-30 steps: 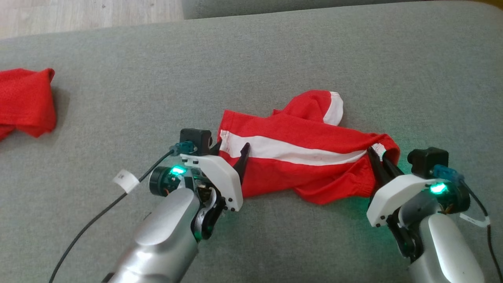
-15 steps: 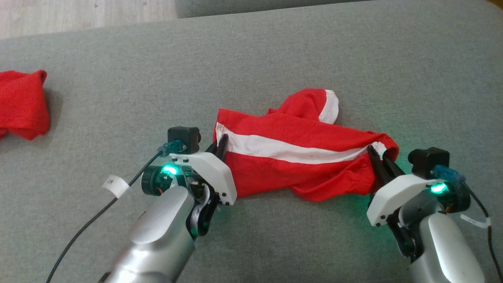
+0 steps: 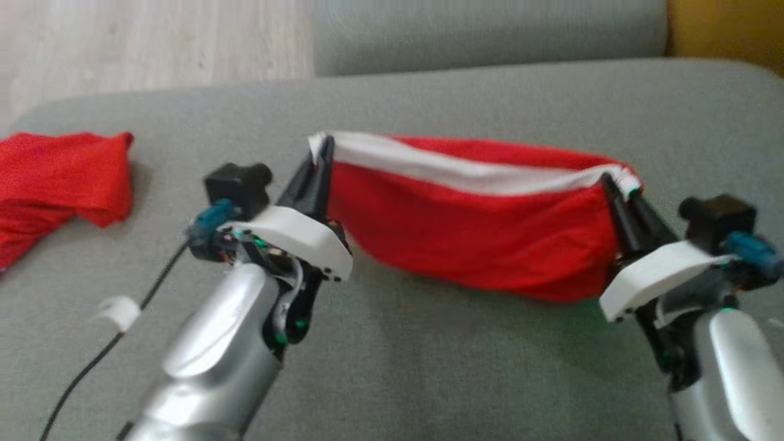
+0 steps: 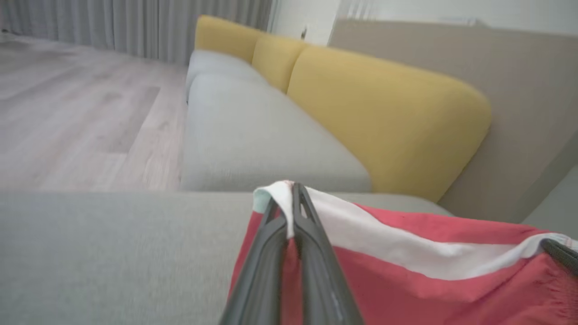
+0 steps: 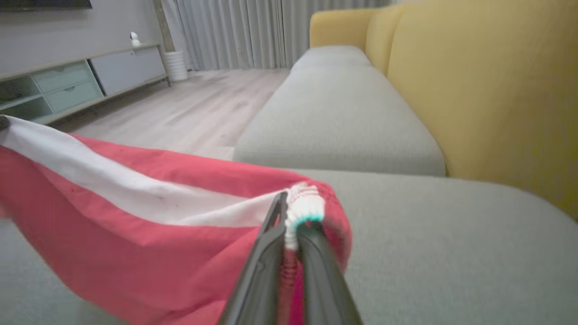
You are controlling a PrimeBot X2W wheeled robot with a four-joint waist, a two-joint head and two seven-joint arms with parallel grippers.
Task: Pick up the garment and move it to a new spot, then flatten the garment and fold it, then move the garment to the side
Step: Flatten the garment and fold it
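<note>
The red fabric garment with a white band [image 3: 465, 226] hangs stretched between the two arms over the grey upholstered sofa seat [image 3: 465, 367]. Its white band runs along the top and the red cloth sags below in a shallow pouch. The left fingers [image 3: 323, 158] are closed on its top left corner, and in the left wrist view the white edge folds over their tips. The right fingers [image 3: 614, 202] are closed on the top right corner, pinching a gathered white hem. Whether the lowest fold touches the seat cannot be told.

A crumpled red cloth [image 3: 61, 177] lies on the same seat at the far left, well apart from the garment. Beyond the seat's far edge are a pale wooden floor [image 3: 153, 43] and a second grey seat cushion [image 3: 490, 30]. Rounded yellow back cushions [image 4: 388, 117] stand to the right.
</note>
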